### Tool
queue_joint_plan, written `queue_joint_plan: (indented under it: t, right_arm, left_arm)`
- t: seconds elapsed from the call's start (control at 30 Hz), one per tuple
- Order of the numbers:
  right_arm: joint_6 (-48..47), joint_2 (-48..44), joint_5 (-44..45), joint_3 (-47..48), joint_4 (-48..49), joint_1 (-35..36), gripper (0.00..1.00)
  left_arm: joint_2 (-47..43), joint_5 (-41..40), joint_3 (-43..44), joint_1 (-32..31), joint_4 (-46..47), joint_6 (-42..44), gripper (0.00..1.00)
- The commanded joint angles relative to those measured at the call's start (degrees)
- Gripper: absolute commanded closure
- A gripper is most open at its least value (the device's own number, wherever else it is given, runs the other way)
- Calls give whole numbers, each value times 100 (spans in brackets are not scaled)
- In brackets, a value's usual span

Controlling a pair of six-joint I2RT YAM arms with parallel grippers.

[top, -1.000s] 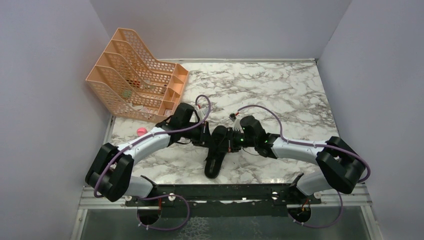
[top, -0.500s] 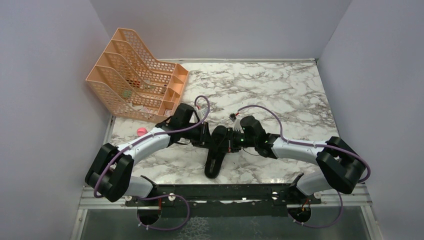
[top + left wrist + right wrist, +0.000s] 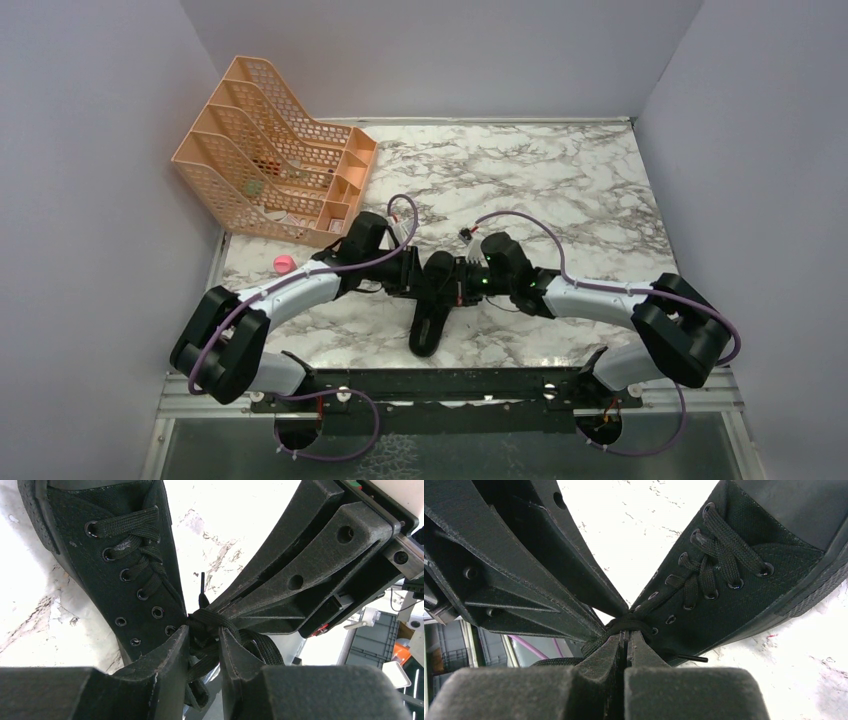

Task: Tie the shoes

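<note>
A black shoe (image 3: 430, 325) is lying on the marble desk (image 3: 560, 190), near the middle of its near edge, toe away from that edge. Both arms are meeting over a half-formed knot (image 3: 205, 616) above its eyelets. The right pincer (image 3: 624, 636) is clamping shut on the laces (image 3: 711, 565), likely anchoring the knot. The left pincer (image 3: 203, 636) is standing narrowly apart, lace strands passing loosely between its fingers, probably for re-gripping.

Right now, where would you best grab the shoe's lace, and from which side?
By the loose lace beside the knot, coming from the ankle end: there it stands free of the shoe; toward the toe it is laced flat.
</note>
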Motion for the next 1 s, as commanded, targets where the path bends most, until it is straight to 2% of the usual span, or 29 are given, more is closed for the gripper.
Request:
queue_joint_plan:
  t: [0.0,0.17,0.33,0.5,0.73,0.97]
  right_arm:
    - [-63,22,-285,-56,355,-16,99]
    - [0,-29,-268,-114,476,-21,99]
    - [-19,-23,-400,-121,569,-16,99]
    - [-24,-176,-276,-135,480,-17,99]
    - [-240,-266,-101,65,-182,-23,86]
    - [-756,-655,467,660,-2262,-16,66]
  left_arm:
    - [43,-4,-171,-103,510,-248,70]
    - [156,15,-256,-270,668,-287,72]
    - [143,-32,-336,-271,760,-304,91]
    - [107,-162,-230,-271,329,-13,100]
    - [-175,-507,-241,-271,48,111,100]
    - [-438,-693,-349,-256,101,83,100]
